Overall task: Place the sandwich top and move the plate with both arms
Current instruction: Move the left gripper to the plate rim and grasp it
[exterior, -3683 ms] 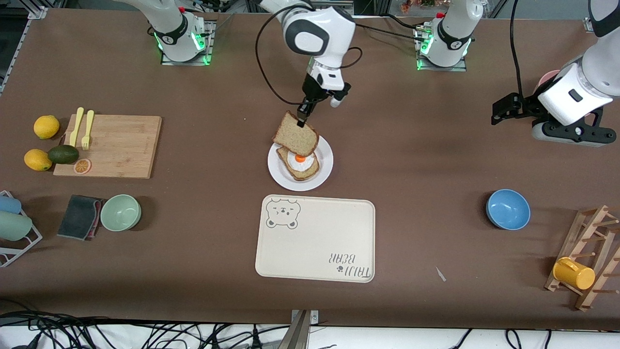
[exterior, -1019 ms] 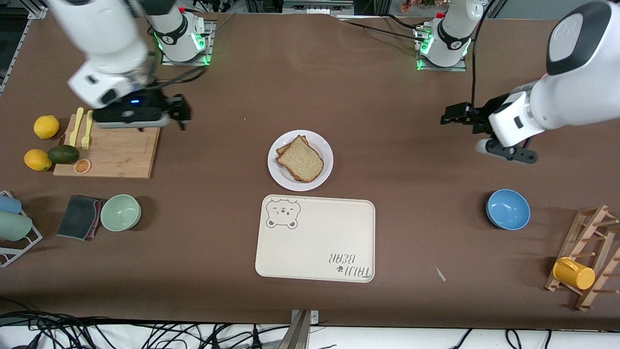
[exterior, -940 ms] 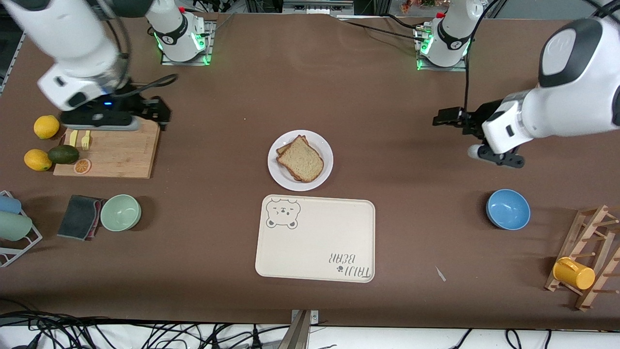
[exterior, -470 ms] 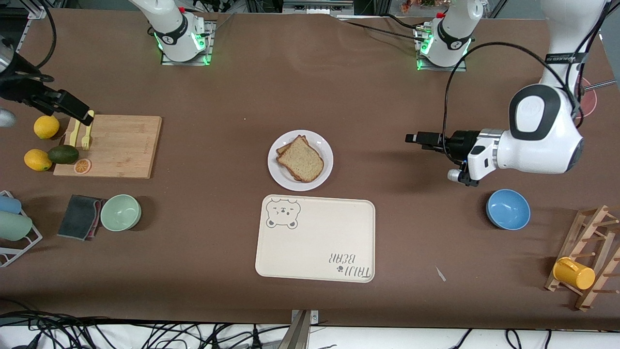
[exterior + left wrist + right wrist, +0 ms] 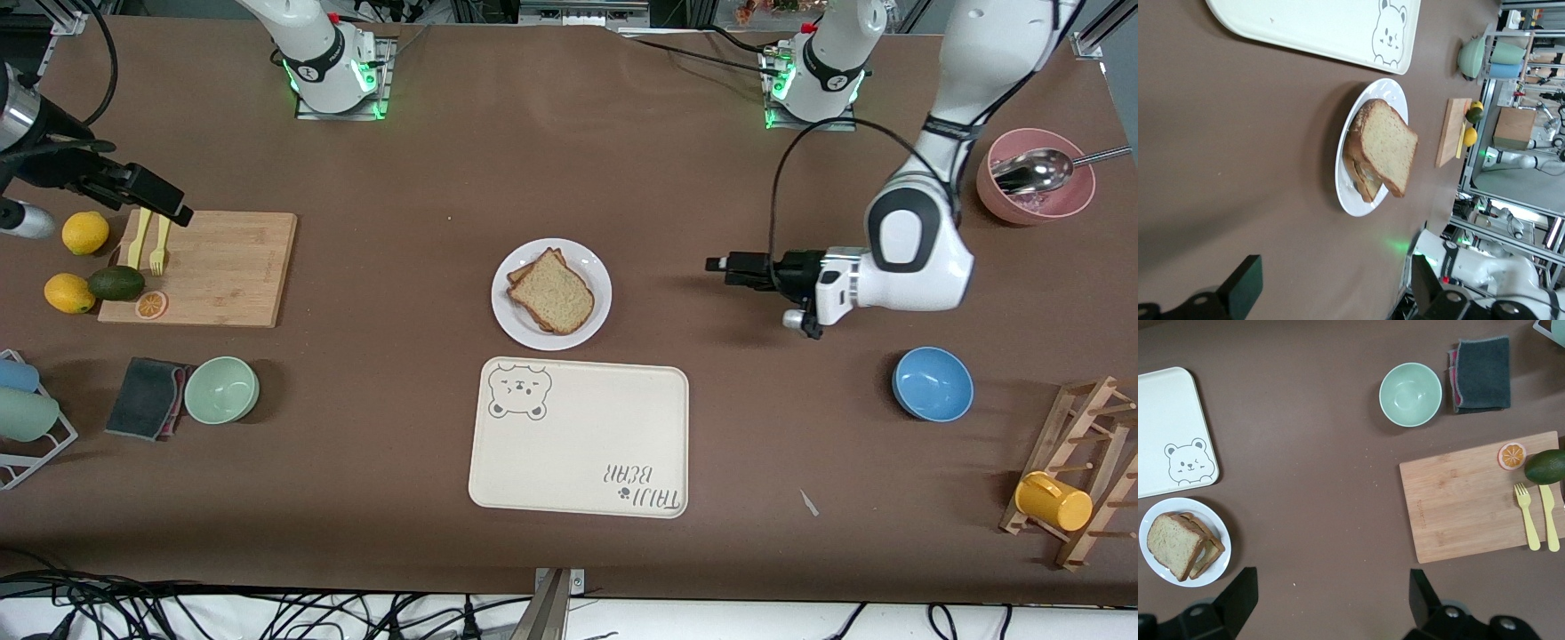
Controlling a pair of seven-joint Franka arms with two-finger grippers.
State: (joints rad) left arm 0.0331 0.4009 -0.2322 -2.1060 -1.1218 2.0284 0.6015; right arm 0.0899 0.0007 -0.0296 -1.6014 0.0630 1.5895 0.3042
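Note:
The sandwich top point(image 5: 553, 293) lies on the lower bread slice point(image 5: 524, 274) on the white plate point(image 5: 594, 268) at the table's middle; no egg shows. My left gripper point(image 5: 717, 265) is open and empty, low over bare table beside the plate toward the left arm's end, pointing at it. Its wrist view shows the sandwich top point(image 5: 1388, 147) slightly askew on the plate point(image 5: 1350, 197), ahead of the gripper point(image 5: 1335, 293). My right gripper point(image 5: 174, 212) is open and empty over the cutting board's corner. Its wrist view point(image 5: 1330, 597) shows the sandwich top point(image 5: 1168, 543) and plate point(image 5: 1222, 565).
The cream bear tray point(image 5: 578, 444) lies just nearer the camera than the plate. A cutting board point(image 5: 222, 267) with yellow cutlery, lemons, an avocado, a green bowl point(image 5: 222, 388) and a grey cloth are at the right arm's end. A blue bowl point(image 5: 932, 382), pink bowl point(image 5: 1036, 191) and mug rack are at the left arm's end.
The right gripper let go of the sandwich top onto the egg slice and withdrew to the cutting board. The left arm swung down and its gripper moved toward the plate.

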